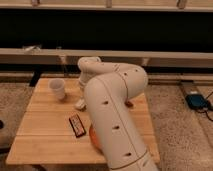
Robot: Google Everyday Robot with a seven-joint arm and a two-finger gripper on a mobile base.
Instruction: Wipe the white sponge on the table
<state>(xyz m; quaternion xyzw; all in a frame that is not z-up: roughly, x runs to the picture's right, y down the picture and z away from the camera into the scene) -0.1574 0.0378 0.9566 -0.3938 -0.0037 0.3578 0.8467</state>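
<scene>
The light wooden plank table (45, 142) fills the middle of the camera view. My big white arm rises from the bottom, bends at the elbow and reaches back down to the left. Its gripper (81, 98) points down at the tabletop just right of the cup. The white sponge (79, 105) shows as a small off-white lump at the gripper's tip, resting against the table. The gripper is shut on it.
A translucent white cup (57, 89) stands at the table's back left. A dark snack bar (76, 125) lies near the middle. An orange object (93, 138) and a reddish one (130, 104) peek out from behind the arm. A blue device (197, 101) sits on the floor, right.
</scene>
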